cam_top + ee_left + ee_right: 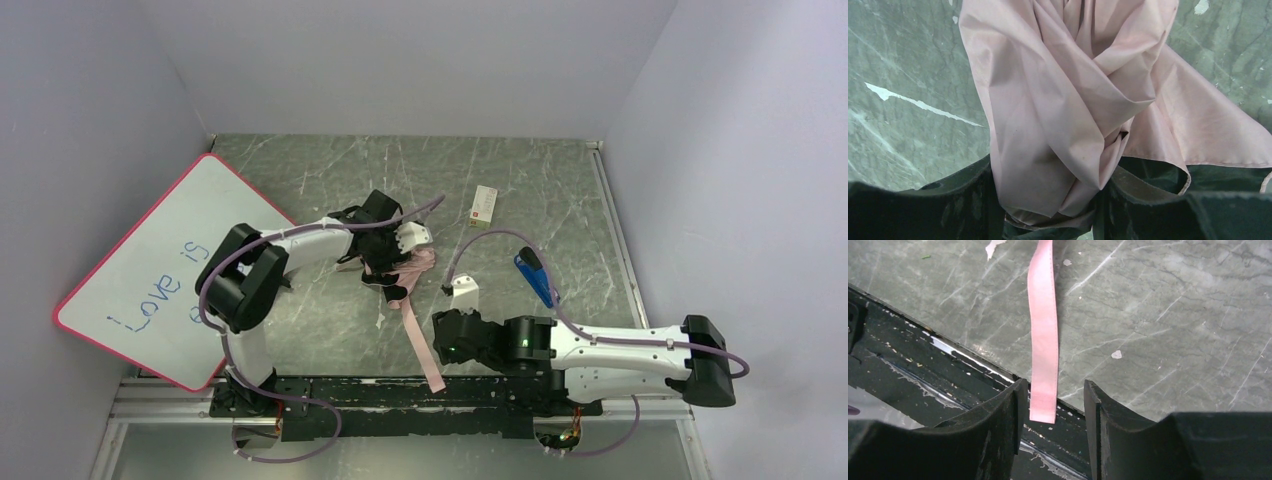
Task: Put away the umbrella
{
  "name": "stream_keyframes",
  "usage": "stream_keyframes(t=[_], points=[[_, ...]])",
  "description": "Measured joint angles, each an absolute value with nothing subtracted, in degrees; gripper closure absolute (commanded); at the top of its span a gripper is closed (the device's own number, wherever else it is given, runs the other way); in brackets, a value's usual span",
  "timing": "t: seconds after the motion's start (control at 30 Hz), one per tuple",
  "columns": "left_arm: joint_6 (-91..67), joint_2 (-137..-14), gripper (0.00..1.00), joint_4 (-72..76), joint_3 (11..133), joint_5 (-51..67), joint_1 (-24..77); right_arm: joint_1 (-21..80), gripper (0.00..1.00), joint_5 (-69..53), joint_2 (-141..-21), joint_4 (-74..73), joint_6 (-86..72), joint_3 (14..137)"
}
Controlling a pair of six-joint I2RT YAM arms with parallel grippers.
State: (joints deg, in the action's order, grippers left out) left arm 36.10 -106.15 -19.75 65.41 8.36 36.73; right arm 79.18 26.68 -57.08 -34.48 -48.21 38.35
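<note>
The compact pale-pink fabric umbrella [1063, 110] is held mid-table, its bunched cloth clamped in the left gripper [1050, 175]. The right gripper [1053, 390] is part open above the flat pink strap [1043, 330]. The thin strap could be missed, or pulled cloth dragged loose. The scuffed grey-green marbled table [1173, 315] is enclosed by pale lavender walls [400, 60].

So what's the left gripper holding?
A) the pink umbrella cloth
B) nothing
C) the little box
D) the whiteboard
A: the left gripper is shut on the umbrella, with the pink cloth bunched up in its grip in the wrist view.
</note>
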Motion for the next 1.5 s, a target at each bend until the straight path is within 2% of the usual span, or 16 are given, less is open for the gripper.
stream_keyframes(t=[0.33,0.63,0.83,1.0,1.13,1.4,1.5], points=[[35.4,-103.7,0.95,-14.6,61.1,3.7,39.2,79.1,0.51,27.6,-55.3,-30.1,-48.6,34.3],[35.3,-103.7,0.95,-14.4,60.9,1.1,40.4,79.1,0.54,25.6,-46.0,-24.3,-47.1,26.6],[35.3,-104.0,0.95,-14.4,61.0,-0.9,41.5,79.1,0.61,21.8,-44.8,-22.0,-45.5,24.0],[35.3,-103.8,0.95,-14.4,61.0,-1.5,41.7,79.1,0.77,17.5,-47.8,-19.2,-43.7,23.4],[35.3,-103.8,0.95,-14.4,61.0,-2.0,41.7,79.1,0.85,13.2,-52.1,-16.8,-42.4,23.2],[35.4,-103.7,0.95,-14.4,61.0,-2.8,41.9,79.1,0.90,9.1,-56.7,-14.4,-42.0,22.0],[35.5,-103.7,0.95,-14.4,61.0,-3.1,42.1,79.1,0.85,10.2,-56.8,-14.9,-42.7,22.0]])
